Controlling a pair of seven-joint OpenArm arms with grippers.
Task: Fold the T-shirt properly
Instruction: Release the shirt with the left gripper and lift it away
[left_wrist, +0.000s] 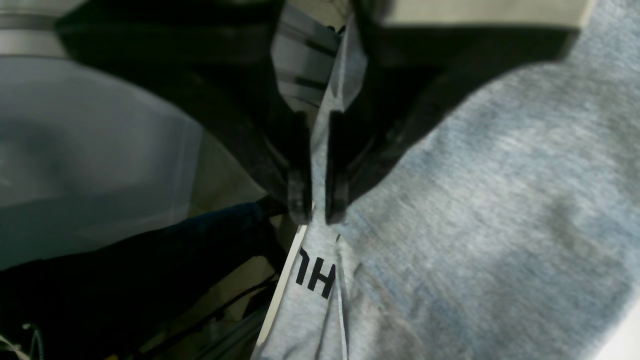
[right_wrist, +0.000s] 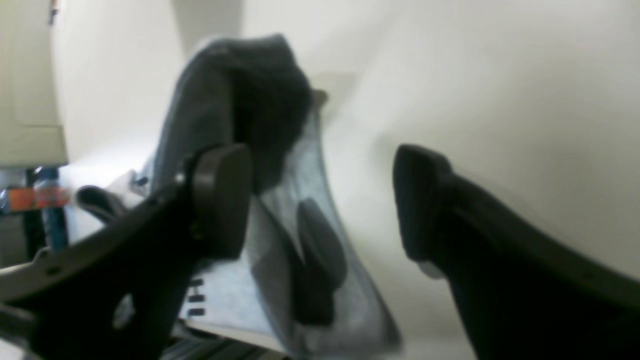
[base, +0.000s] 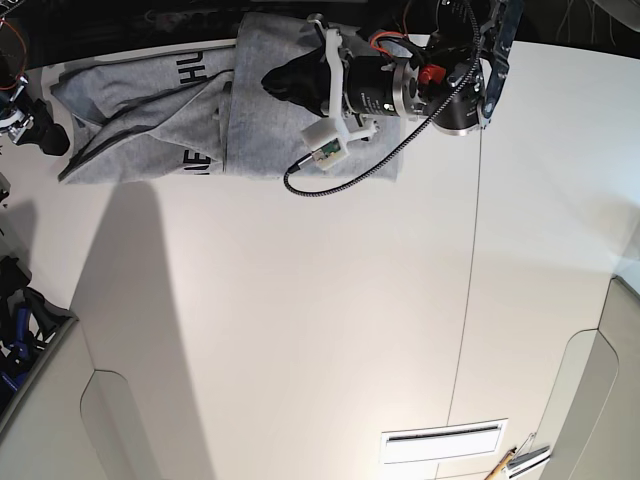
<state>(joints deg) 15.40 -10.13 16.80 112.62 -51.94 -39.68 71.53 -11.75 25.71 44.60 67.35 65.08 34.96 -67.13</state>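
Note:
The light grey T-shirt lies partly folded along the table's far edge, with black lettering showing. My left gripper lies over the shirt's right part. In the left wrist view it is shut and empty over the grey fabric, just above printed letters. My right gripper is open and empty, and the shirt lies beyond its fingers. In the base view it sits at the shirt's left edge.
The white table has a thin seam running front to back and a slot near the front. The left arm's body and black cable lie over the shirt's right side. Dark equipment sits off the table's left edge.

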